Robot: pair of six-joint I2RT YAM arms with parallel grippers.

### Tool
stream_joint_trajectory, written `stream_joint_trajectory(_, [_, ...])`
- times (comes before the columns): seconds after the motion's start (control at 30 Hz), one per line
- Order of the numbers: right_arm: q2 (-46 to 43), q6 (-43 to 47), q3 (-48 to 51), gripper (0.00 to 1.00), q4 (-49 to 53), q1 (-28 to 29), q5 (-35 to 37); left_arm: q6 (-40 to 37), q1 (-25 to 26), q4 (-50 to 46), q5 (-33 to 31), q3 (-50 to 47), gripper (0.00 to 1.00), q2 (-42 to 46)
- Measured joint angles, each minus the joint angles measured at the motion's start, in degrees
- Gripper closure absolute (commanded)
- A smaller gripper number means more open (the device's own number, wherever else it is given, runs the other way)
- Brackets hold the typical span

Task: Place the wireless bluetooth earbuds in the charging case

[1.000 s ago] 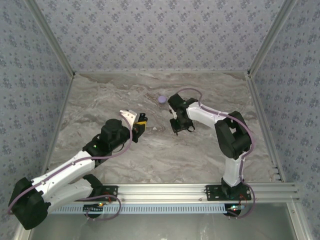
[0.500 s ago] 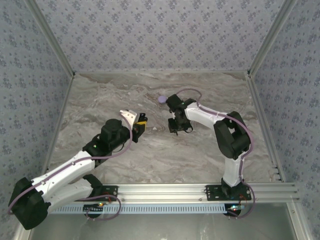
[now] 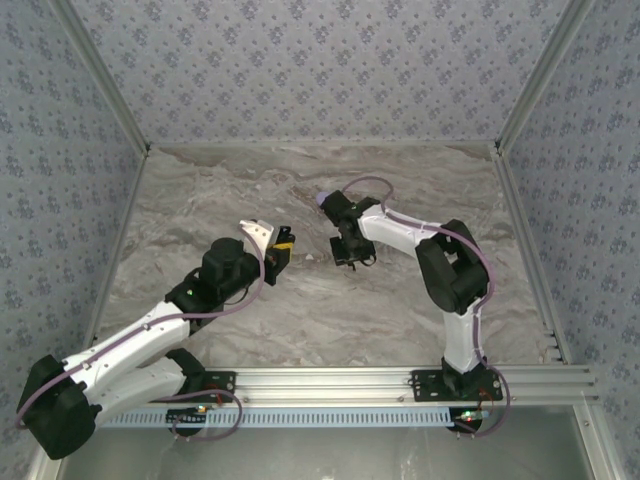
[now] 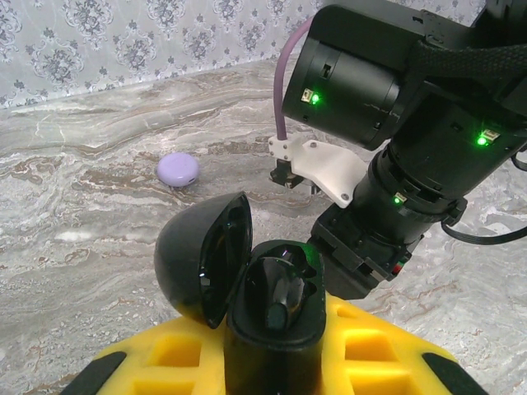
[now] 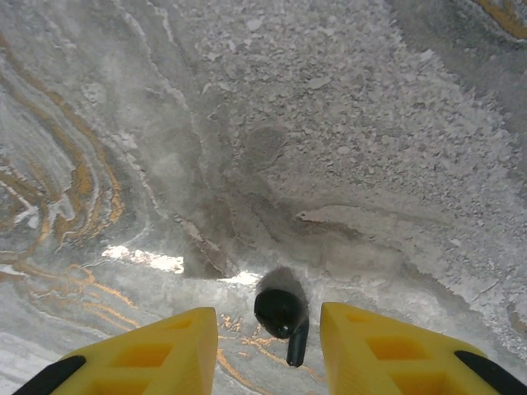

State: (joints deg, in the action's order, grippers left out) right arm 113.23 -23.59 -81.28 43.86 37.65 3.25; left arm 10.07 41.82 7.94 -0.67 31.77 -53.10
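Earbud [image 5: 282, 317] sits loose between the parted fingers of the right gripper [image 5: 268, 329], left gripper [image 4: 276, 350] clamped on the open case [image 4: 247, 271], maybe one bud [image 4: 278, 298] inside.

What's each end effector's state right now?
Left end effector: shut on the open charging case.
Right end effector: open, earbud lying on the table between its fingers, ungripped.

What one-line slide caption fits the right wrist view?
Open right pincer frames a black earbud lying on the marble tabletop.
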Motion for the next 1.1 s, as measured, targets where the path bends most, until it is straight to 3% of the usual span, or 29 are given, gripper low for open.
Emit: stream_joint_trajectory(1.1, [4.6,-0.2,-3.4,0.68,3.0,0.8,2.2,0.0,0.0,0.0,0.0,0.0,0.79,0.0])
